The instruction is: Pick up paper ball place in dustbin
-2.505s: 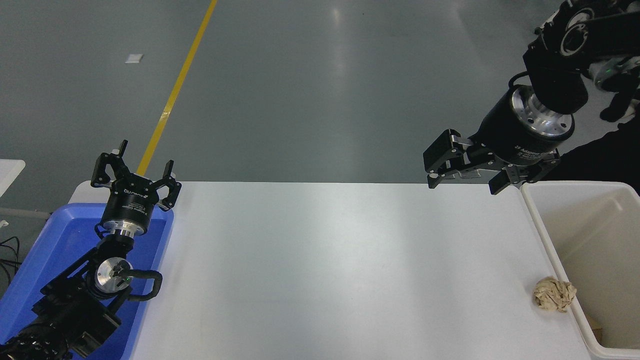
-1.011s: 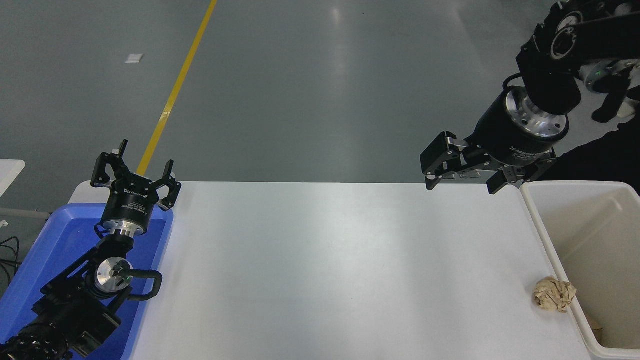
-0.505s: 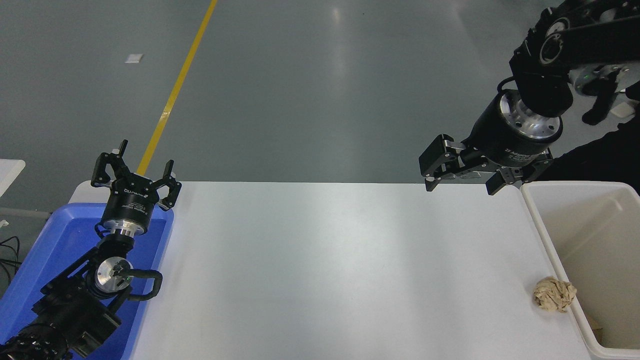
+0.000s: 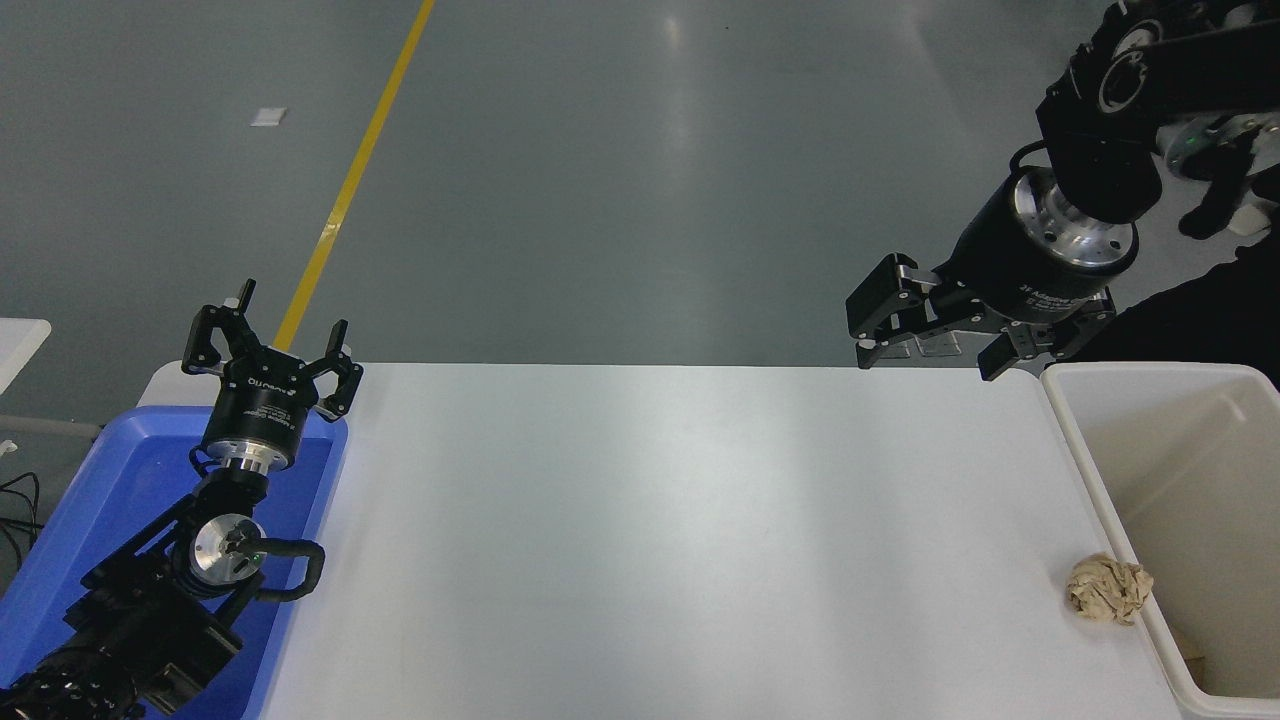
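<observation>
Tan and crumpled, lying on the white table (image 4: 640, 540) near its front right corner, touching the outer wall of the dustbin (image 4: 1090, 480): paper ball (image 4: 1108, 589), not yet picked up. Hovering high over the far right corner with jaws spread wide and empty, well apart from the ball and probably readying for a descent toward it: right gripper (image 4: 928, 358). Resting parked over the blue tray (image 4: 60, 560) at the left edge, jaws open, clear of the working side: left gripper (image 4: 268, 352)
</observation>
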### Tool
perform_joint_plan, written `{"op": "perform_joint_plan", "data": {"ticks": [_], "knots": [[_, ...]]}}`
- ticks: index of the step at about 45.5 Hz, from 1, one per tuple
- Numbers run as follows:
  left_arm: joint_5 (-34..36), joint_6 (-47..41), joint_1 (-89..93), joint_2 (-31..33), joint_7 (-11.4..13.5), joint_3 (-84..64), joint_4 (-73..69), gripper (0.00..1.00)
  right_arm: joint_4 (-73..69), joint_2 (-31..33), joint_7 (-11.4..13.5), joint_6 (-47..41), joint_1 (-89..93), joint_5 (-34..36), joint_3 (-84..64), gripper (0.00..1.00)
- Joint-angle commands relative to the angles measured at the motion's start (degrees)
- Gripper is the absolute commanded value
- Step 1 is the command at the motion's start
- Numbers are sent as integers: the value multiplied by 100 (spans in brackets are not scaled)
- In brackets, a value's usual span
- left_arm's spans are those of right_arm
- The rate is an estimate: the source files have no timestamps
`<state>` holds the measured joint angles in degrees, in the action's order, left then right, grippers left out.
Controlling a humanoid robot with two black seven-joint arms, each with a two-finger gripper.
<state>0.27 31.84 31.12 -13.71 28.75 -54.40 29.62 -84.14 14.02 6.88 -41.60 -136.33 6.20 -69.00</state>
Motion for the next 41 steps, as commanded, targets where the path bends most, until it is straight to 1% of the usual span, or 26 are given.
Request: {"op": "perform_joint_plan", "data": {"ticks": [1, 10, 24, 31, 41], "knots": [[0, -2, -1, 0, 0, 0, 0, 98, 3, 4, -3, 11, 89, 4, -9, 100], [0, -2, -1, 0, 8, 0, 0, 98, 91, 4, 6, 178, 563, -119, -61, 100], [0, -2, -1, 0, -1, 0, 0, 98, 741, -101, 15, 1443, 1381, -145, -720, 100], [0, 6, -1, 0, -1, 0, 0, 98, 1040, -154, 15, 1857, 1645, -154, -966, 100], [0, 6, -1, 0, 8, 0, 0, 98, 1084, -146, 15, 2498, 1996, -198, -1300, 100]]}}
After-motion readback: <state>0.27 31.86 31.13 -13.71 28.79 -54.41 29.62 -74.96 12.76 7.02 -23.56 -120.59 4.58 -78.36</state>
